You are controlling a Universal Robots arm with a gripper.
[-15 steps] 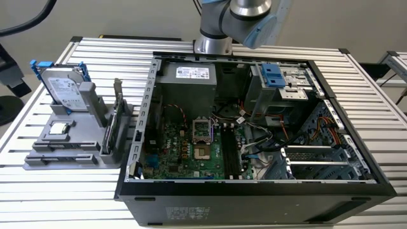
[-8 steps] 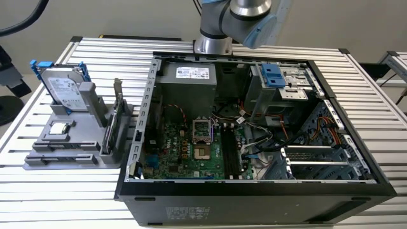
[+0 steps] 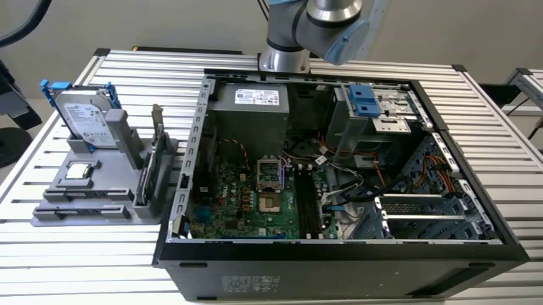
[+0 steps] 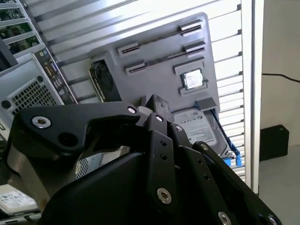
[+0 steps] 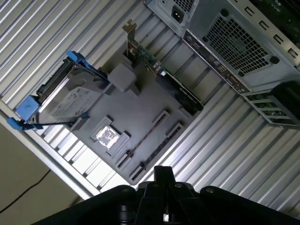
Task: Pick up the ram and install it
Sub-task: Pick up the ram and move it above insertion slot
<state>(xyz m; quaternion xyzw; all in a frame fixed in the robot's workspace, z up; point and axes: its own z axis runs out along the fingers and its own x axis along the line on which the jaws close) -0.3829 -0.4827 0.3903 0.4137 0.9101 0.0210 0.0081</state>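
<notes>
the ram (image 5: 143, 137) seems to stand on its long edge in the slotted holders of the grey fixture (image 5: 140, 108) on the tabletop (image 5: 56, 37), near the processor chip (image 5: 107, 136) and the hard drive (image 5: 70, 98), beside the open computer case (image 3: 339, 254). the pincer (image 5: 162, 172) hangs well above it, closed and empty. the stick should be light, stiff and thin, yet fragile. it is best gripped across its flat faces near mid-length, clear of the contact edge, and kept square against twisting.
</notes>
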